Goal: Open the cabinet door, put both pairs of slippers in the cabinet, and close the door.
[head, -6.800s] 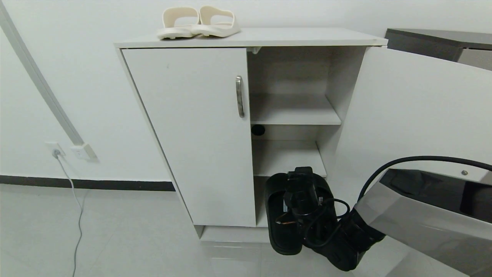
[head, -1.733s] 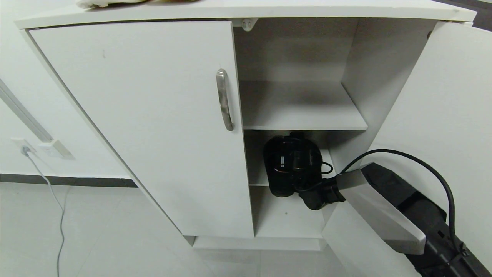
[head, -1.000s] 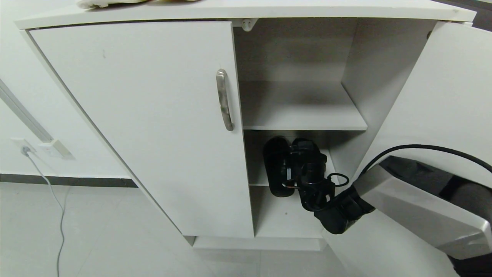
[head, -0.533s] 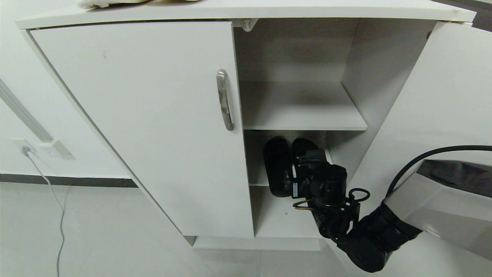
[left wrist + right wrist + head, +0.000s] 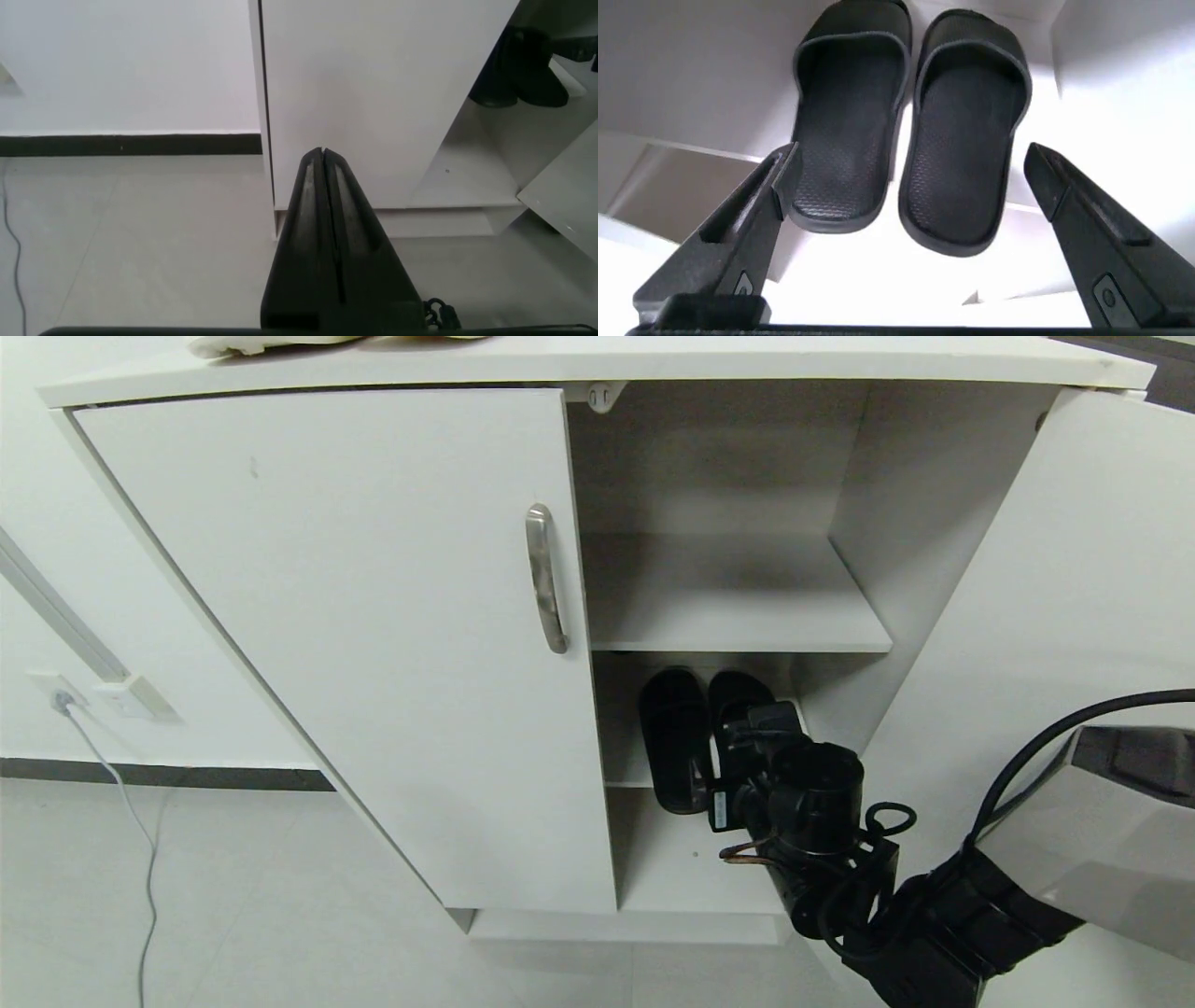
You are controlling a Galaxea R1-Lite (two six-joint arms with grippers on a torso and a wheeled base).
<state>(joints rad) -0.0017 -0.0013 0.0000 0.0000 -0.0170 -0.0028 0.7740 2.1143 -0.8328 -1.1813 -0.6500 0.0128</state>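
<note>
White cabinet [image 5: 920, 495], right door [image 5: 1074, 569] swung wide, and the black slippers [image 5: 674, 737] lie side by side on the second shelf [image 5: 624, 756] down. The right end effector [image 5: 910, 163] hovers just before them, spread apart and empty. The left end effector [image 5: 322, 154] hangs outside above the floor [image 5: 140, 233], pressed together.

Blk slippers [image 5: 674, 737] in cabinet [image 5: 597, 362], door [image 5: 1074, 569] open

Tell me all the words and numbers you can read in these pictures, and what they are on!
No word, number or sign here can be read.
On the side of the right gripper there is a white sticker: too small to read.
On the black slippers and the cabinet door: no print shows.
</note>
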